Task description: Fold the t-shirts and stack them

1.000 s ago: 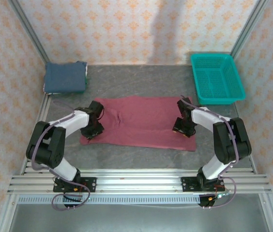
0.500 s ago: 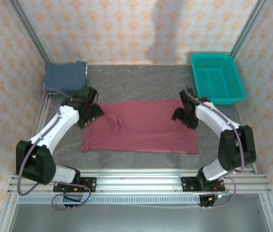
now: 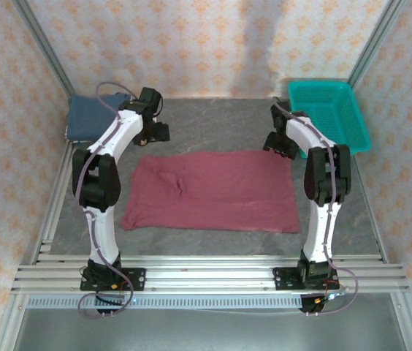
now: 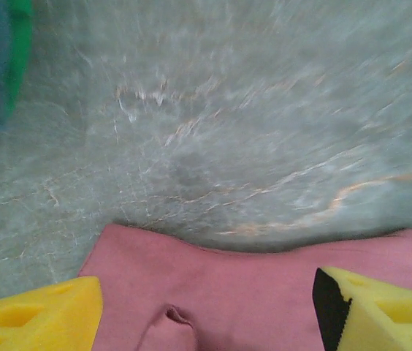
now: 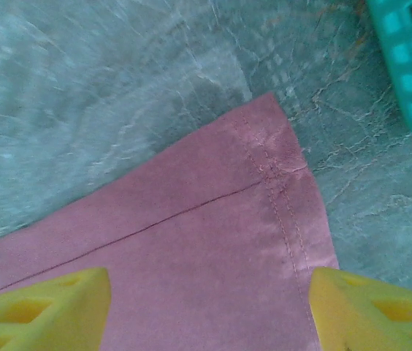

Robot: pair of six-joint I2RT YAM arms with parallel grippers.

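Left hand (image 3: 155, 134) and right hand (image 3: 277, 143), top view: we see both just past the far edge of the maroon shirt (image 3: 213, 191), which lies flat mid-way across the bench (image 3: 213, 121). At the far-left corner sits the blue shirt (image 3: 95, 118), folded; teal basket (image 3: 329, 117) far-right. Left wrist cam: yellow fingers (image 4: 38, 318) spread wide, nothing btwn them, shirt edge below. Right wrist cam: fingers (image 5: 38, 311) likewise released, over the shirt's hemmed corner.

My arms (image 3: 117, 137) were white shells with chunky black joints, pale purple cables (image 3: 106, 85) looping off them. Left gripper (image 4: 206, 314) and right gripper (image 5: 210, 307) both had bright yellow wedge fingers (image 4: 38, 320) with hollow cut-outs.
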